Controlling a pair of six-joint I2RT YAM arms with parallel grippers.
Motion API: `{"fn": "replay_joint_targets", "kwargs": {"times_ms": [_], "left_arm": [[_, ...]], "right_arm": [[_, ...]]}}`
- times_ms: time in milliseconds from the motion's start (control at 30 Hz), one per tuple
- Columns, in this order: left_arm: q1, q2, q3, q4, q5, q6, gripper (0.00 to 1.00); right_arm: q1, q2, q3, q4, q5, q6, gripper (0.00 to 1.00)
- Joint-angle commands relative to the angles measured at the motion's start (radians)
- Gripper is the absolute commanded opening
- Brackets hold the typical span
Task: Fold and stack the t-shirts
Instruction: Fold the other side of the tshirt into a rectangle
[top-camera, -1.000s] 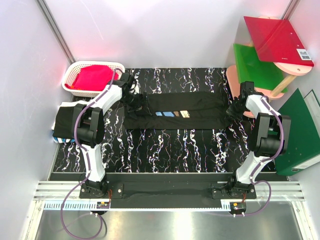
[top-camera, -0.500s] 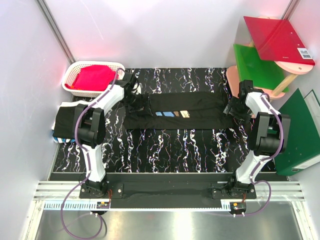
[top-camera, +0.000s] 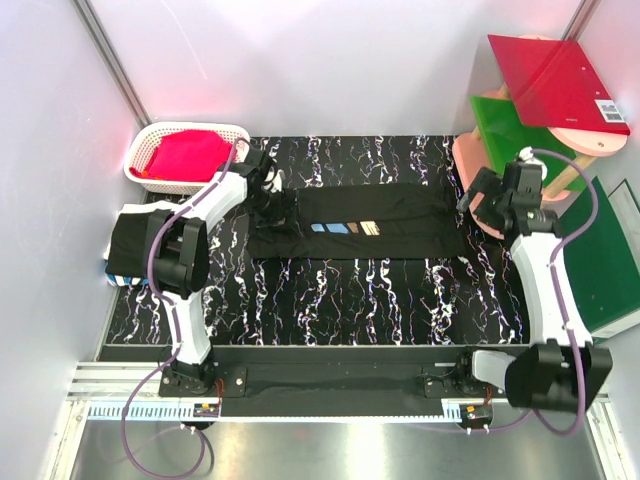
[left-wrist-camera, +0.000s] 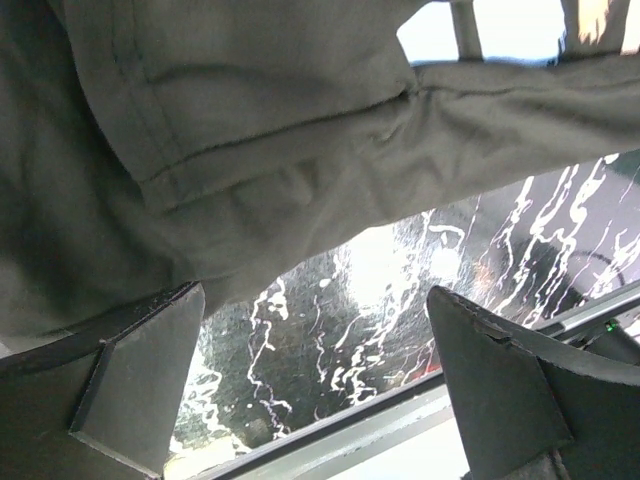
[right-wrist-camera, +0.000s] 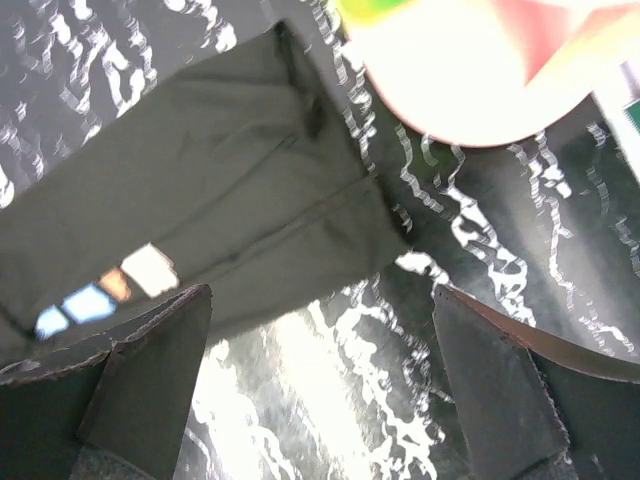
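A black t-shirt (top-camera: 380, 222) lies folded into a long strip across the middle of the table, its blue, orange and pale print (top-camera: 345, 228) facing up. My left gripper (top-camera: 268, 192) hovers open over the strip's bunched left end; in the left wrist view the cloth (left-wrist-camera: 250, 150) lies beyond the gripper (left-wrist-camera: 315, 390) and nothing is between the fingers. My right gripper (top-camera: 478, 196) is open, raised just off the strip's right end. In the right wrist view the shirt (right-wrist-camera: 200, 210) lies below the empty gripper (right-wrist-camera: 320, 390). Another folded black t-shirt (top-camera: 135, 240) rests at the table's left edge.
A white basket (top-camera: 150, 140) holding red cloth (top-camera: 188, 155) stands at the back left. At the right are a pink round stand (top-camera: 475, 165) with green (top-camera: 515, 135) and red (top-camera: 555, 80) folders on it, and a dark green binder (top-camera: 600, 260).
My right gripper has opened, let go of the shirt's right end, and drawn up and away to the right. The left gripper has stayed open and hardly moved.
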Motion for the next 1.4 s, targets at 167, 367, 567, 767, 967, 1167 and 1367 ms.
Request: {"fn": "replay_joint_targets", "kwargs": {"times_ms": [167,367,567,767,967,1167,1367], "left_arm": [[-0.004,-0.112,-0.051,0.019,-0.009,0.041,0.99],[-0.004,-0.132,-0.07,0.027,-0.009,0.049,0.99],[-0.005,-0.123,-0.063,0.025,-0.035,0.066,0.99],[-0.007,-0.082,0.034,-0.004,-0.118,0.075,0.99],[-0.013,0.029,0.201,-0.055,-0.101,0.066,0.99],[-0.014,0.07,0.253,-0.082,-0.086,0.077,0.99],[-0.022,0.07,0.226,-0.081,-0.115,0.084,0.99]], "right_arm": [[0.048,-0.064,-0.126,-0.042,-0.078,0.038,1.0],[0.146,0.061,-0.065,0.013,-0.199,-0.009,1.0],[0.291,0.365,0.157,-0.036,-0.187,-0.088,1.0],[0.32,0.627,0.428,-0.137,-0.158,-0.109,1.0],[0.326,0.884,0.729,-0.323,-0.167,-0.178,0.99],[0.328,0.967,0.809,-0.421,-0.216,-0.24,0.95],[0.337,0.935,0.719,-0.444,-0.261,-0.224,0.9]]}}
